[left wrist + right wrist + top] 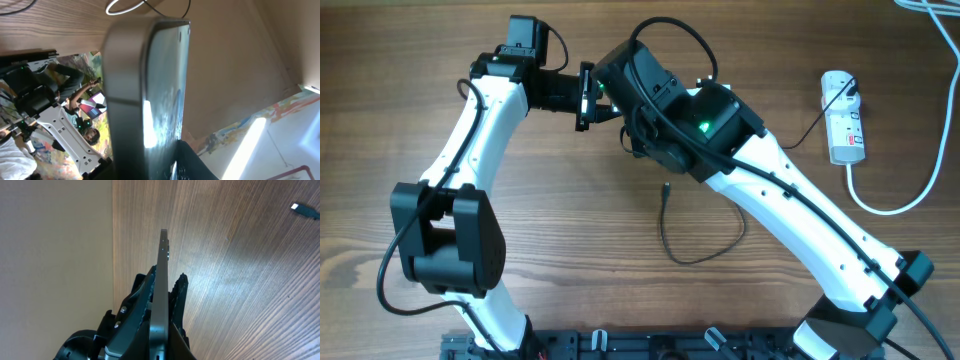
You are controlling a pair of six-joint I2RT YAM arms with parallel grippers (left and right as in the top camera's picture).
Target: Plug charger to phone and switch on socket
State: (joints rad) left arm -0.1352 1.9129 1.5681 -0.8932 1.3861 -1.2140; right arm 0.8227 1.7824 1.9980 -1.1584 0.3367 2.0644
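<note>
Wooden desk below the phone, held on edge, pinched in my right hand; whether my left hand grips it I cannot tell; charger lies apart from the phone.

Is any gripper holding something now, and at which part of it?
The right gripper clamps the phone by its two flat faces, near one end. Whether the left gripper also grips it cannot be told.

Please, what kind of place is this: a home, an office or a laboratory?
Probably a robotics laboratory or workshop: two robot arms work at a wooden table, a white power strip lies on it, and the left wrist view shows what look like people at a laptop.
</note>
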